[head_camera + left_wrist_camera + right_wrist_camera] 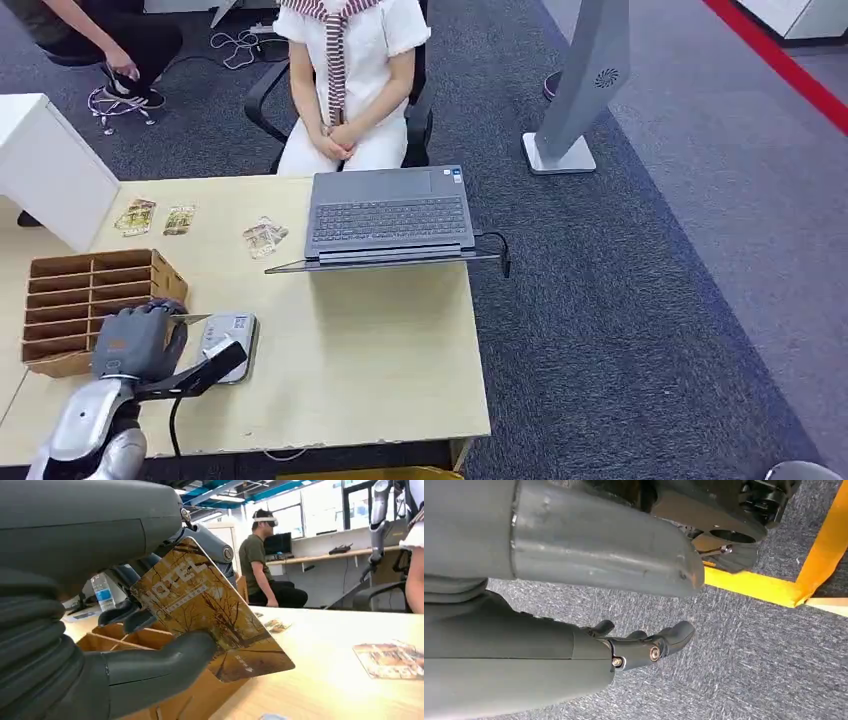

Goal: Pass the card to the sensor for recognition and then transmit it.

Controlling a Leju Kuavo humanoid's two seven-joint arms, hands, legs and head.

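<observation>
My left hand (pixel 138 341) pinches a golden-brown card (pixel 210 625) lettered "HOTEL" between the thumb (pixel 165 666) and the darker fingers. In the head view the card's edge (pixel 190 319) pokes out of the hand toward the flat silver sensor (pixel 237 334), which lies on the table just right of the hand. The card hangs slightly above the tabletop, at the sensor's left edge. My right hand (pixel 639 646) hangs over grey carpet with its fingers apart and nothing in them.
A wooden slotted organizer (pixel 88 298) stands left of my hand. Three loose cards (pixel 264 237) lie further back. An open laptop (pixel 390 215) sits on the table, a person (pixel 345 80) is seated behind it, and a white box (pixel 45 165) stands far left.
</observation>
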